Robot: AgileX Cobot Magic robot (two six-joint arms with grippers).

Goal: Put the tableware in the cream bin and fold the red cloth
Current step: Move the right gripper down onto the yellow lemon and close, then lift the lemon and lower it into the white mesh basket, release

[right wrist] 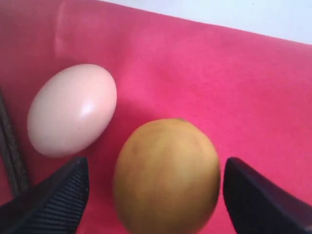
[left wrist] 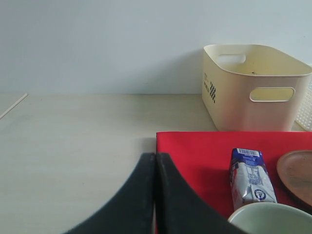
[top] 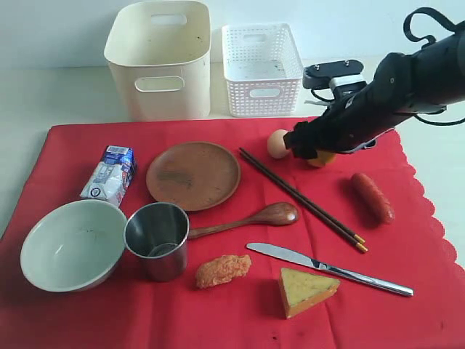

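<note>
Yellow lemon (right wrist: 165, 161) beside the egg (right wrist: 72, 109) is flanked by the wide-spread right claw (right wrist: 154, 187); the left claw (left wrist: 155, 160) is pressed together.

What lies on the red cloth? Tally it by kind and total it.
Tableware: 6 (plate, bowl, cup, spoon, chopstick pair, knife)
Food: 5 (egg, lemon, sausage, cheese wedge, fried piece)
Cartons: 1 (milk carton)
Total: 12

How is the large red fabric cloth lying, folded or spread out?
Spread out. The large red fabric cloth lies flat under the round brown wooden plate and steel table knife.
</note>
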